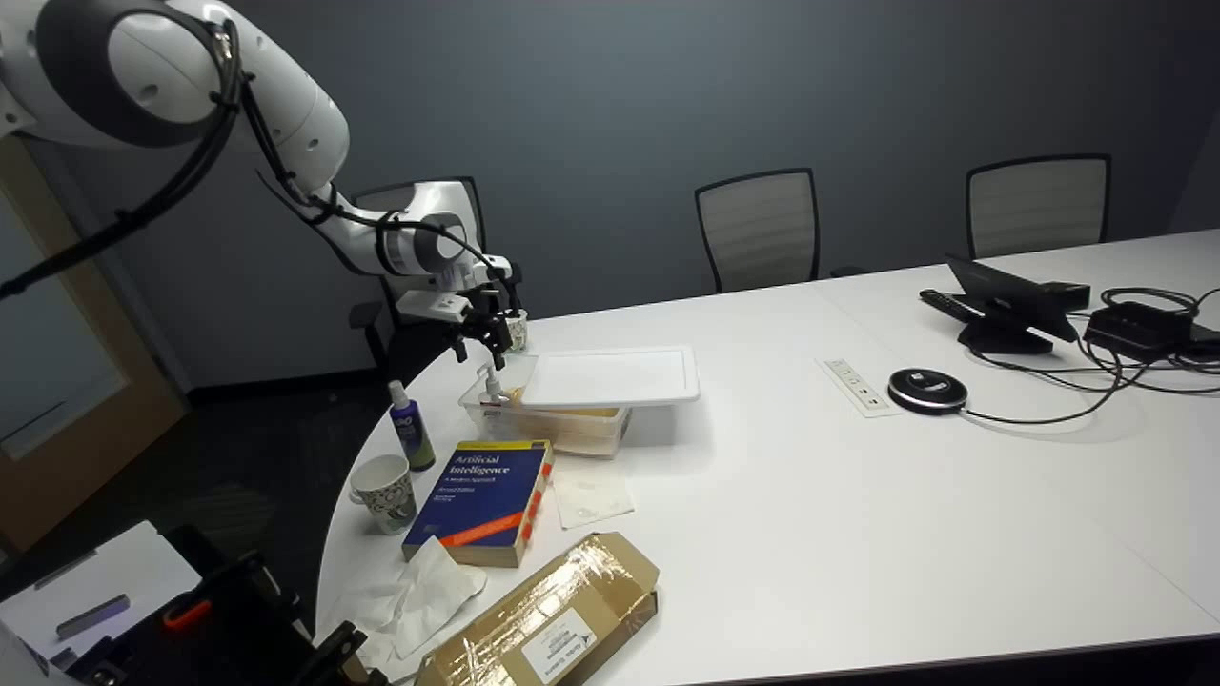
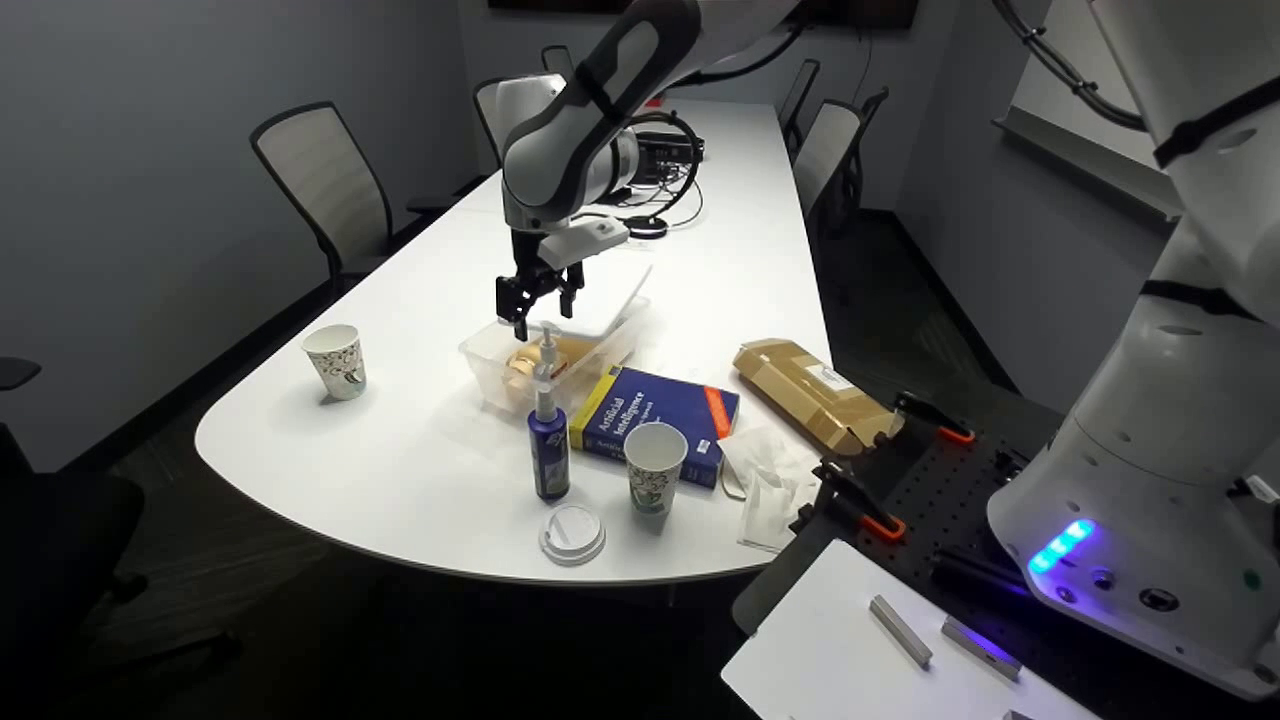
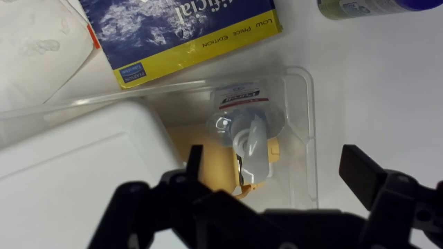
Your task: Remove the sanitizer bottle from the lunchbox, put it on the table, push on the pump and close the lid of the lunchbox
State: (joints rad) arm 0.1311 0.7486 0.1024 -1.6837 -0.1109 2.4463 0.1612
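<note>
The sanitizer bottle [image 3: 244, 95] is clear and stands inside the lunchbox at its uncovered end. Its pump [image 3: 254, 148] points toward the gripper base in the wrist view; it also shows in both exterior views [image 1: 492, 381] [image 2: 548, 345]. The lunchbox [image 1: 581, 436] is translucent and sits on the white table [image 1: 858, 514]. The lid [image 1: 615, 378] lies across part of the box and overhangs it, slightly tilted in an exterior view [image 2: 605, 300]. My gripper [image 3: 271, 159] is open and empty above the bottle; it also shows in both exterior views [image 1: 479, 356] [image 2: 544, 318].
A yellow object [image 3: 214, 162] lies in the box beside the bottle. A blue book [image 2: 650, 410], a purple spray bottle [image 2: 549, 450], a paper cup [image 2: 655, 470] and a white cup lid [image 2: 572, 533] are nearby. Another cup [image 2: 337, 362], a cardboard box [image 1: 543, 619] and napkins [image 1: 410, 600] are around.
</note>
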